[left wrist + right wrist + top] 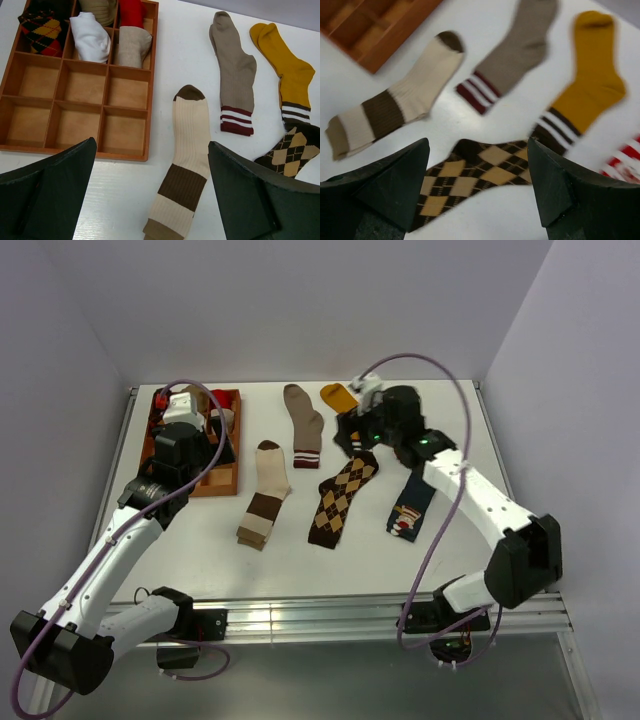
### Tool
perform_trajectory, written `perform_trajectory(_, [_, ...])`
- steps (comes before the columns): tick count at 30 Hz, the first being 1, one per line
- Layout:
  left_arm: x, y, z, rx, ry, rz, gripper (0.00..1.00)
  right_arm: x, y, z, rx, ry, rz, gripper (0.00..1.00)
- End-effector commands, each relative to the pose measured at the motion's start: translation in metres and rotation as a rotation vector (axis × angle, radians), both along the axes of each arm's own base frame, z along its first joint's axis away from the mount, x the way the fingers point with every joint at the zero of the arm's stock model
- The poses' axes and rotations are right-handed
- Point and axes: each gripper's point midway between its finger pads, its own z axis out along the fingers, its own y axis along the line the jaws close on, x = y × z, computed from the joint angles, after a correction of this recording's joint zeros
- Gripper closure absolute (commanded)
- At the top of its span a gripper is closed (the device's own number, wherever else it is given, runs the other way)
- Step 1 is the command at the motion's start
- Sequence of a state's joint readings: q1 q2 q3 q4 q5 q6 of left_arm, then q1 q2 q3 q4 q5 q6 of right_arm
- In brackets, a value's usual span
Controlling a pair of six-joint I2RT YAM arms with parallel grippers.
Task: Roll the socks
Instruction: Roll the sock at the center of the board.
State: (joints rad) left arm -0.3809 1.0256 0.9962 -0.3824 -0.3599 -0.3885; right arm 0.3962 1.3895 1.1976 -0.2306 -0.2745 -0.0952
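Several socks lie flat on the white table. The cream-and-brown sock (265,495) (187,160) (395,102) is left of the brown argyle sock (342,498) (470,177). The taupe sock (303,423) (234,75) and the mustard sock (338,396) (287,70) lie further back. The navy cartoon sock (411,505) is at the right. A red-white striped sock (626,162) shows only in the right wrist view. My left gripper (205,445) (152,145) is open and empty by the tray's edge. My right gripper (358,435) (477,142) is open and empty above the argyle sock's toe.
A wooden grid tray (228,485) (125,155) stands at the back left. Its far cells hold rolled socks, among them a white one (90,36) and a red one (131,12); the near cells are bare. Walls close in on the left, back and right.
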Motion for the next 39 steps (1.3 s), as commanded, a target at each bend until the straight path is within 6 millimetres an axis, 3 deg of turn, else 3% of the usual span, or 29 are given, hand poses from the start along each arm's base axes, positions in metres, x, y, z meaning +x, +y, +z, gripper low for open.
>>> perform_trajectory(1, [0.002,0.008,0.01,-0.025,-0.028,0.049,0.01,-0.021,0.062,-0.028,-0.135,-0.001,0.149,0.15])
perform_trajectory(5, [0.007,0.034,0.018,-0.104,-0.053,0.12,0.03,-0.049,0.118,-0.089,-0.296,0.048,0.297,0.24])
perform_trajectory(6, [0.009,0.037,0.019,-0.122,-0.055,0.121,0.04,-0.066,0.136,-0.096,-0.321,0.042,0.345,0.26])
perform_trajectory(8, [0.011,0.054,0.019,-0.135,-0.054,0.176,0.05,-0.082,0.154,-0.111,-0.345,0.05,0.393,0.28])
perform_trajectory(10, [0.012,0.067,0.02,-0.147,-0.054,0.216,0.07,-0.103,0.174,-0.119,-0.348,0.032,0.447,0.29])
perform_trajectory(17, [0.015,0.091,0.019,-0.193,-0.056,0.267,0.08,-0.144,0.218,-0.139,-0.376,0.01,0.551,0.3])
perform_trajectory(20, [0.016,0.091,0.019,-0.207,-0.056,0.26,0.08,-0.154,0.23,-0.155,-0.404,0.009,0.578,0.3])
perform_trajectory(22, [0.015,0.103,0.021,-0.214,-0.068,0.289,0.08,-0.159,0.241,-0.156,-0.399,0.004,0.594,0.3])
perform_trajectory(26, [0.015,0.106,0.02,-0.217,-0.07,0.293,0.08,-0.154,0.254,-0.165,-0.408,-0.01,0.58,0.3])
perform_trajectory(39, [0.017,0.104,0.016,-0.224,-0.055,0.281,0.09,-0.164,0.264,-0.185,-0.418,0.007,0.589,0.33])
